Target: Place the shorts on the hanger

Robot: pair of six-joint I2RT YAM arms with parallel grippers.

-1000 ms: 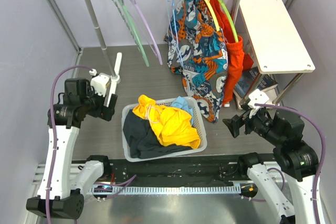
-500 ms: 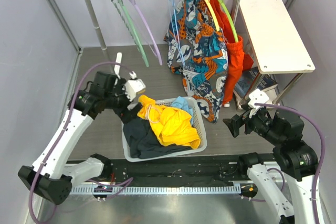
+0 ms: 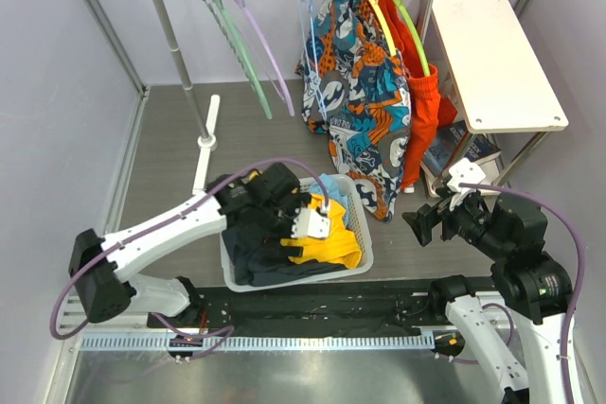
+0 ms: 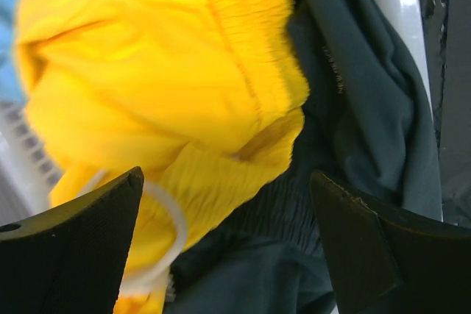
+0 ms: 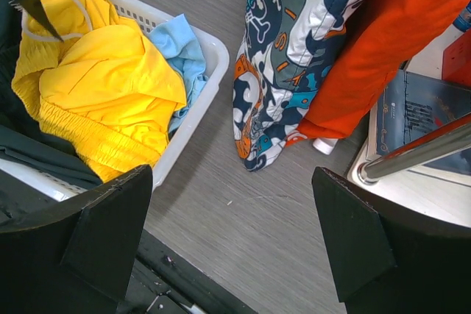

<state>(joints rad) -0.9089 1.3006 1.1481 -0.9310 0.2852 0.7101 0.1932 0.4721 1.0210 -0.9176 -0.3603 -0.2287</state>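
The yellow shorts (image 3: 331,243) lie bunched in the white laundry basket (image 3: 364,234), on top of a dark garment. My left gripper (image 3: 301,224) is open and low over the basket. In the left wrist view (image 4: 228,248) its jaws stand wide apart, straddling the yellow waistband (image 4: 162,71) and white drawstring (image 4: 173,218), with nothing clamped. The light-blue hanger (image 3: 311,26) hangs bare on the rail. My right gripper (image 3: 421,224) is open and empty above the floor to the right of the basket; its wrist view shows the shorts (image 5: 103,86) and basket rim (image 5: 210,71).
A dark garment (image 3: 251,257) and light-blue cloth (image 3: 328,184) share the basket. On the rail hang a mint-green hanger (image 3: 237,54), a lilac hanger (image 3: 270,59), patterned shorts (image 3: 365,92) and a red-orange garment (image 3: 421,101). A white side table (image 3: 492,54) stands at the right.
My left arm swung from the left side across to the basket and came down onto the yellow shorts. The right arm has not moved.
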